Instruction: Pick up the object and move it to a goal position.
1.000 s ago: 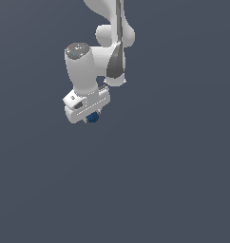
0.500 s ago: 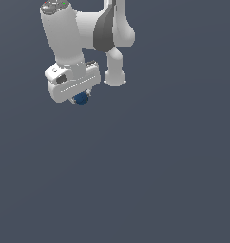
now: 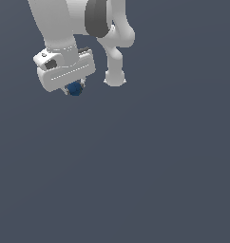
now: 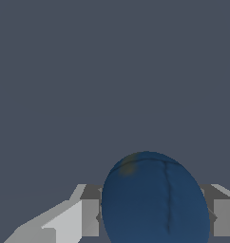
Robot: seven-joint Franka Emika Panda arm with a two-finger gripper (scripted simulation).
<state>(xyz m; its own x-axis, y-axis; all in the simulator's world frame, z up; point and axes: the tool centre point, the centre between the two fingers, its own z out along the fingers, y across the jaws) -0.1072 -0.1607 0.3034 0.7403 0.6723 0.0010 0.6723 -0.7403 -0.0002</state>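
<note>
While raised at the exterior view's upper left, pincer (image 3: 75, 90) pinches ball (image 3: 75, 88) | fingers (image 4: 83, 216) flank ball both sides | dark blue, smooth

Apart from the task's own pieces, you have only a plain dark slate-grey backdrop (image 3: 150, 171) in the exterior view. In the wrist view, that flat grey backdrop (image 4: 112, 71) fills the upper part, unmarked and even.

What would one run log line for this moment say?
phase: carrying | gripper: shut on ball | ball: dark blue, between the fingers, off the floor | goal marker: none visible
</note>
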